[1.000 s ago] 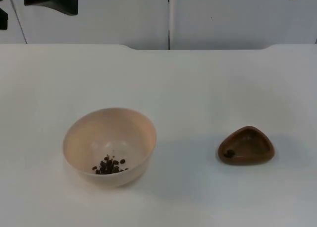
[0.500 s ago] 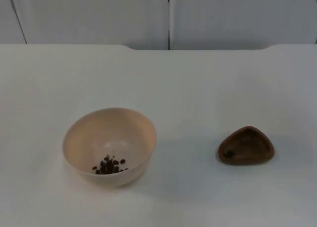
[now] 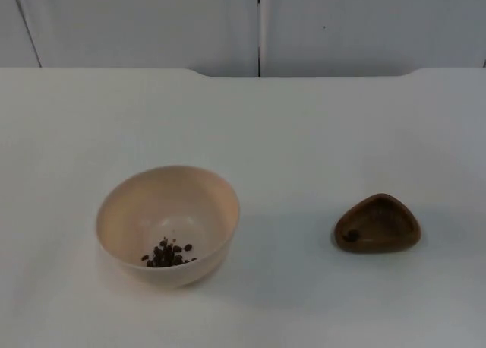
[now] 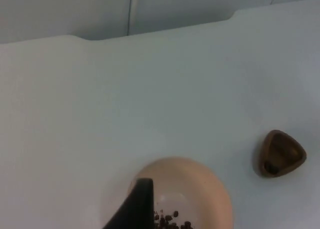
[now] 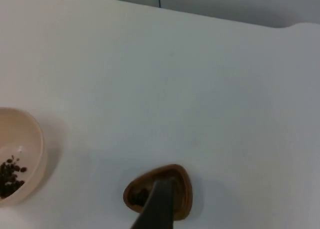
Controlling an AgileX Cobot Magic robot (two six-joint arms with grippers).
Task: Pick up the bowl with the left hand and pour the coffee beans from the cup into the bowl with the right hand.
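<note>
A cream bowl (image 3: 176, 200) stands upright on the white table, left of centre, with a small heap of coffee beans (image 3: 167, 253) in its bottom. To its right sits a small brown three-cornered cup (image 3: 377, 223) holding a few dark beans. My left gripper (image 4: 136, 209) hangs high above the near side of the bowl (image 4: 200, 186), touching nothing. My right gripper (image 5: 157, 204) hovers well above the cup (image 5: 183, 189), with the bowl (image 5: 22, 136) off to its side. Neither gripper holds anything.
The white table (image 3: 304, 135) ends at the grey partition wall (image 3: 342, 21) at the back, where a shallow notch cuts into the table's far edge. Nothing else stands on the table.
Both arms, seen at the upper corners of the top view a second ago, have drawn out of that view. The bowl, beans and cup have not moved.
</note>
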